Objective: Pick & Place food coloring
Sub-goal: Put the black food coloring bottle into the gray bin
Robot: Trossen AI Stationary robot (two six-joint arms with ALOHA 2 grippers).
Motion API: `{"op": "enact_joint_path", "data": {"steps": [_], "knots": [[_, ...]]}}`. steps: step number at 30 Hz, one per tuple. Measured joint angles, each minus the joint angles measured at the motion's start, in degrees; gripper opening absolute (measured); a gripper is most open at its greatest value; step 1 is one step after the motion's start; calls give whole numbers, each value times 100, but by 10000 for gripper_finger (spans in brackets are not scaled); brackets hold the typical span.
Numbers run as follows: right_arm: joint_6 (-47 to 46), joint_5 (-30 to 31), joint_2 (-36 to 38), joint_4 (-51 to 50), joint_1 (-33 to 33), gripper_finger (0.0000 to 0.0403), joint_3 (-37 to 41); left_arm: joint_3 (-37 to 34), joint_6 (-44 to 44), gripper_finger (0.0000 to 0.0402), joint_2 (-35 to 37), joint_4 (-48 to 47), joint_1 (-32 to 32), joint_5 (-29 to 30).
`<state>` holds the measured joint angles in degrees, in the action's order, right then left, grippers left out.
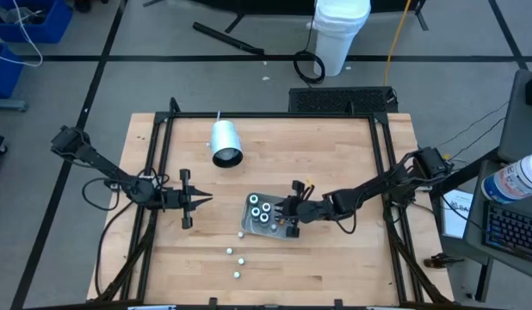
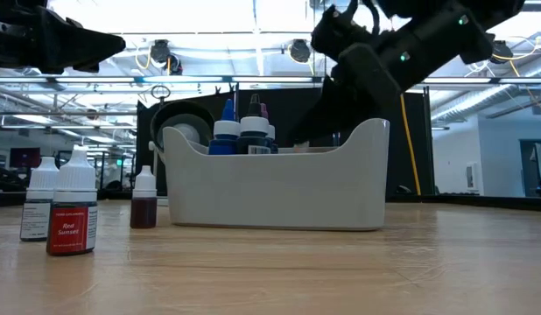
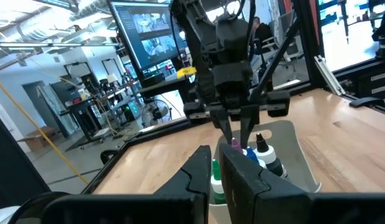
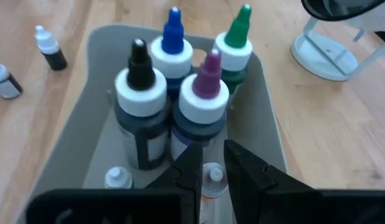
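A grey tray (image 1: 251,203) holds several food coloring bottles with black (image 4: 140,81), blue (image 4: 172,46), green (image 4: 235,46) and purple (image 4: 207,87) tops, plus a small white-capped one (image 4: 118,178). My right gripper (image 4: 211,165) hangs over the tray's near-right end, nearly shut above another small white-capped bottle (image 4: 211,176). Four more small bottles (image 1: 230,251) (image 1: 242,260) (image 1: 237,275) stand on the table nearer the front. My left gripper (image 1: 206,200) waits slightly open, left of the tray. My right gripper holds nothing between its two fingertips. The fingers slant down from the table's right side. The bottle stands upright below them, inside the tray's outline.
A white lamp stands on its round base at the back of the table. In the low view the loose bottles (image 2: 72,210) (image 2: 144,201) stand left of the tray (image 2: 279,188). Bare wood lies to the right of the tray and along the front.
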<state>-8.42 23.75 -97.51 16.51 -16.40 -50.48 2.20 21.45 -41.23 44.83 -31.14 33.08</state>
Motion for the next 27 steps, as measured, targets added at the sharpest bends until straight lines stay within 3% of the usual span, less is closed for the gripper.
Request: {"op": "enact_joint_path", "data": {"steps": [10, 18, 27], "knots": [[24, -311, -289, 284, 207, 40, 0, 0, 60, 42, 0, 0, 0, 0], [17, -460, -325, 262, 248, 1, 2, 0, 83, 42, 0, -1, 0, 0], [76, -433, -326, 451, 248, 12, 2, 0, 76, 42, 0, -1, 0, 0]]}}
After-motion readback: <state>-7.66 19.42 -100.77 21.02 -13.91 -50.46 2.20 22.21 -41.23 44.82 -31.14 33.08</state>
